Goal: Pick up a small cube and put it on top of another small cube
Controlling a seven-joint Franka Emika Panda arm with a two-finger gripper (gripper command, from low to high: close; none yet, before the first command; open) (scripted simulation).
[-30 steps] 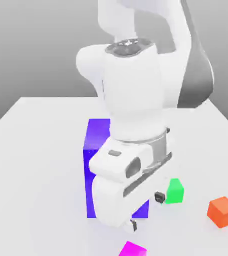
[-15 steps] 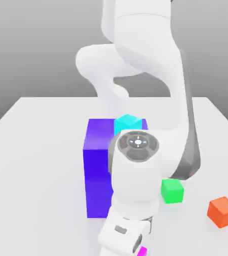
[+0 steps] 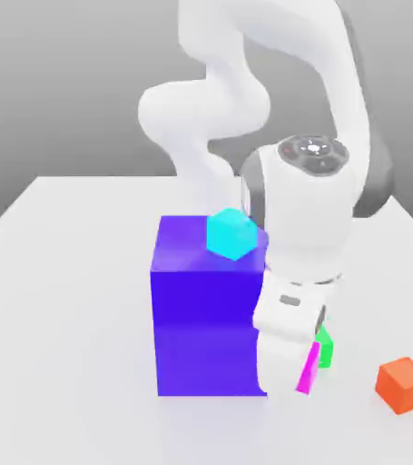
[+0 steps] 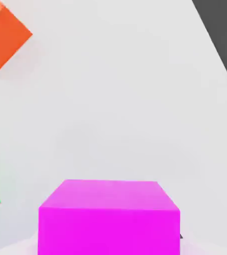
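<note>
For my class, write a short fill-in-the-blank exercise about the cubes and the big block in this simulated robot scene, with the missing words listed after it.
1. The small cyan cube rests on top of the big ____ block.
2. The small plain magenta cube sits close under the hand camera, and its colour is ____.
3. The small cube nearest the exterior view's right edge is ____.
4. The small green cube stands on the ____ tabletop.

Missing words: blue-purple; magenta; orange-red; white

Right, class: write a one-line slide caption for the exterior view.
Panda arm's gripper carries the magenta cube beside the big blue block.
</note>
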